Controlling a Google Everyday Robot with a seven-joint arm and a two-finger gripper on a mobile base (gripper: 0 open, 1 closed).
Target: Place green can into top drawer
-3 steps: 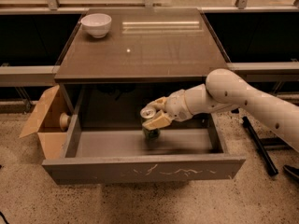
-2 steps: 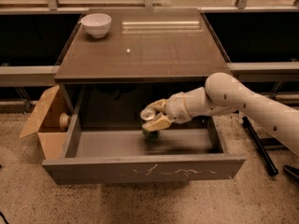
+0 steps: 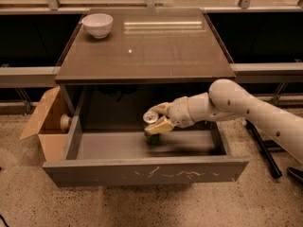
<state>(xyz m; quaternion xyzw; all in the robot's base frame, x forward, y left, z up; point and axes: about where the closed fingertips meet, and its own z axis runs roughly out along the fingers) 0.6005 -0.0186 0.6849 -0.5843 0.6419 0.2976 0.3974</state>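
The top drawer [image 3: 142, 171] is pulled out wide, its scratched front panel facing me and its grey inside showing. My gripper [image 3: 157, 118] reaches from the right into the drawer's middle and is opening around the green can [image 3: 151, 127]. The can stands upright, its silver top showing between the pale fingers [image 3: 162, 125], its base at or just above the drawer floor. The lower part of the can is partly hidden by the fingers.
A white bowl [image 3: 97, 24] sits at the back left of the brown cabinet top [image 3: 147, 46]. An open cardboard box [image 3: 46, 122] stands on the floor left of the cabinet. Dark legs of a stand [image 3: 262, 148] are at the right.
The gripper and can have sunk slightly lower into the drawer; otherwise the arm holds nearly the same place.
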